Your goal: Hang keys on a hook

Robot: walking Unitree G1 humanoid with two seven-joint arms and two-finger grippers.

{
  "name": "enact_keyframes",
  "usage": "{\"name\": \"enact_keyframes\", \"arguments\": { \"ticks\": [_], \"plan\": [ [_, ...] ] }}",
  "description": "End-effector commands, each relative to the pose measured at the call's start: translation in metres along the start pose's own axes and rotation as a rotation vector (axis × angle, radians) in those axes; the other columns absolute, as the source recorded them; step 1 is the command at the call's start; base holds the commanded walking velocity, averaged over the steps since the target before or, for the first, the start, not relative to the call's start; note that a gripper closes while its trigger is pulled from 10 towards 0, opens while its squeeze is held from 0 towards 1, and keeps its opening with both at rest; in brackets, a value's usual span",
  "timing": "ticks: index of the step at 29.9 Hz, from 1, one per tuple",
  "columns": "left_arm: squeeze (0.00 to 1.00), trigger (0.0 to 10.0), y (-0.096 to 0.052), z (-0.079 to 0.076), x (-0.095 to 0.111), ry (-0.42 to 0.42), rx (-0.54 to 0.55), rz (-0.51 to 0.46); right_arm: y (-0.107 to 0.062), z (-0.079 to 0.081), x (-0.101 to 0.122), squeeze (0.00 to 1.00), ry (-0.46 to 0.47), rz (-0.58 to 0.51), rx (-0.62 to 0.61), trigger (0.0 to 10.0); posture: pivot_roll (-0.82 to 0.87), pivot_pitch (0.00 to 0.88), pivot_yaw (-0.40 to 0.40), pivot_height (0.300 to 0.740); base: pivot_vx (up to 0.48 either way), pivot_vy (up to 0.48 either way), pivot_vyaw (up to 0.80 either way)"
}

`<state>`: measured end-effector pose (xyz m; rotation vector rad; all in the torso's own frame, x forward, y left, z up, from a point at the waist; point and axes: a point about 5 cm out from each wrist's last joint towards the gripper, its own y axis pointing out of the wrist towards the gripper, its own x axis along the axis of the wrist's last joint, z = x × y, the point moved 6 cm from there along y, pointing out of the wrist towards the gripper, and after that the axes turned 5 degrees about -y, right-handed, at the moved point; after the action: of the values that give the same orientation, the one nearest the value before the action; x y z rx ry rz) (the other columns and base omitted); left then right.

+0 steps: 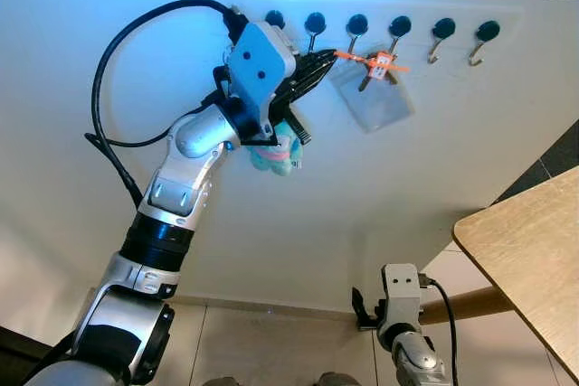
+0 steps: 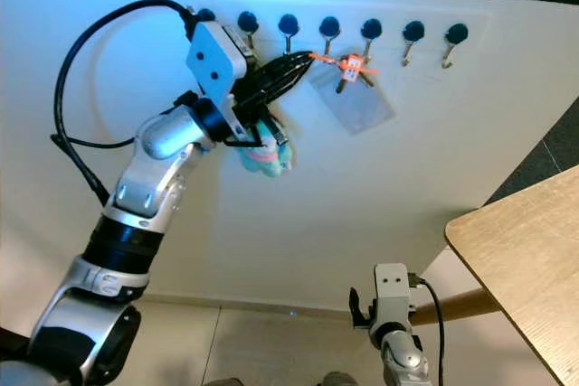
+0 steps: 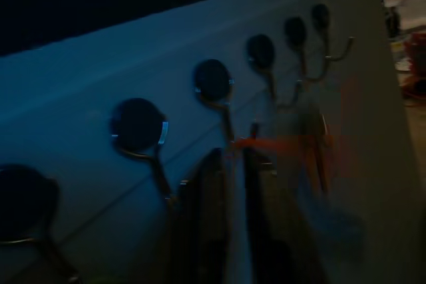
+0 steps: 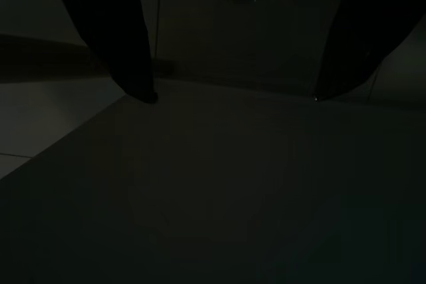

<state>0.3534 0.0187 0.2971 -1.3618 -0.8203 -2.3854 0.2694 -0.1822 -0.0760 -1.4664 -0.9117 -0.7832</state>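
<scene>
Reaching up to the wall's row of hooks (image 1: 357, 26), the left gripper (image 1: 333, 59) pinches the orange strap (image 1: 355, 58) with fingers narrowed — the keys (image 1: 379, 65) and clear tag hang just beyond its tips. The right gripper (image 4: 229, 94) hangs idle, fingers spread.

Left arm (image 1: 181, 187): silver metal segments with black joint rings, a looping black cable.
Left claw (image 1: 330, 61): white boxy housing with small dark screw holes, long black fingers.
Right arm (image 1: 409, 336): silver, white boxy wrist block, black cable.
</scene>
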Motion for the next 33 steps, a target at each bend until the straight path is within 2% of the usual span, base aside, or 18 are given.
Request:
{"name": "enact_keyframes", "arguments": {
  "ticks": [1,15,16,17,18,19,21,22,25,28,33],
  "plan": [
    [1.00,10.0,-0.007,0.016,0.002,-0.014,0.076,-0.015,-0.002,0.000,-0.004,0.00,0.004,0.007,-0.004,10.0,0.06,0.074,-0.004,0.740,0.000,0.000,0.00],
    [1.00,10.0,-0.007,0.014,0.003,-0.040,0.064,-0.022,-0.003,-0.001,-0.004,0.00,0.003,0.008,-0.005,10.0,0.06,0.081,-0.005,0.740,0.000,0.000,0.00],
    [1.00,10.0,-0.008,0.014,0.004,-0.061,0.061,-0.029,-0.003,-0.001,-0.004,0.00,0.003,0.008,-0.005,10.0,0.06,0.081,-0.006,0.740,0.000,0.000,0.00],
    [0.00,10.0,-0.008,0.012,0.006,-0.115,0.042,-0.047,-0.002,-0.001,-0.004,0.00,0.003,0.008,-0.005,10.0,0.06,0.081,-0.006,0.740,0.000,0.000,0.00],
    [0.00,10.0,-0.009,0.010,0.008,-0.154,0.027,-0.061,-0.002,-0.001,-0.004,0.00,0.003,0.008,-0.005,10.0,0.06,0.081,-0.006,0.740,0.000,0.000,0.00],
    [0.00,10.0,-0.009,0.010,0.008,-0.154,0.027,-0.061,-0.002,-0.001,-0.004,0.00,0.003,0.008,-0.005,10.0,0.06,0.081,-0.006,0.740,0.000,0.000,0.00],
    [0.00,10.0,-0.012,-0.004,0.014,-0.273,-0.069,-0.086,-0.002,-0.002,-0.004,0.00,0.003,0.008,-0.005,10.0,0.06,0.082,-0.007,0.740,0.000,0.000,0.00],
    [0.00,10.0,-0.012,-0.004,0.014,-0.273,-0.069,-0.086,-0.002,-0.002,-0.004,0.00,0.003,0.008,-0.005,10.0,0.06,0.082,-0.007,0.740,0.000,0.000,0.00],
    [0.00,10.0,-0.024,-0.028,0.025,-0.418,-0.239,-0.133,-0.002,-0.001,-0.004,0.00,0.003,0.009,-0.003,10.0,0.06,0.082,-0.009,0.740,0.000,0.000,0.00],
    [0.00,10.0,-0.032,-0.037,0.030,-0.518,-0.310,-0.168,-0.002,-0.001,-0.004,0.00,0.002,0.009,-0.002,10.0,0.06,0.082,-0.009,0.740,0.000,0.000,0.00],
    [0.00,10.0,-0.044,-0.050,0.035,-0.575,-0.417,-0.180,-0.002,-0.001,-0.004,0.00,0.001,0.009,0.000,10.0,0.06,0.084,-0.011,0.740,0.000,0.000,0.00]
  ]
}}
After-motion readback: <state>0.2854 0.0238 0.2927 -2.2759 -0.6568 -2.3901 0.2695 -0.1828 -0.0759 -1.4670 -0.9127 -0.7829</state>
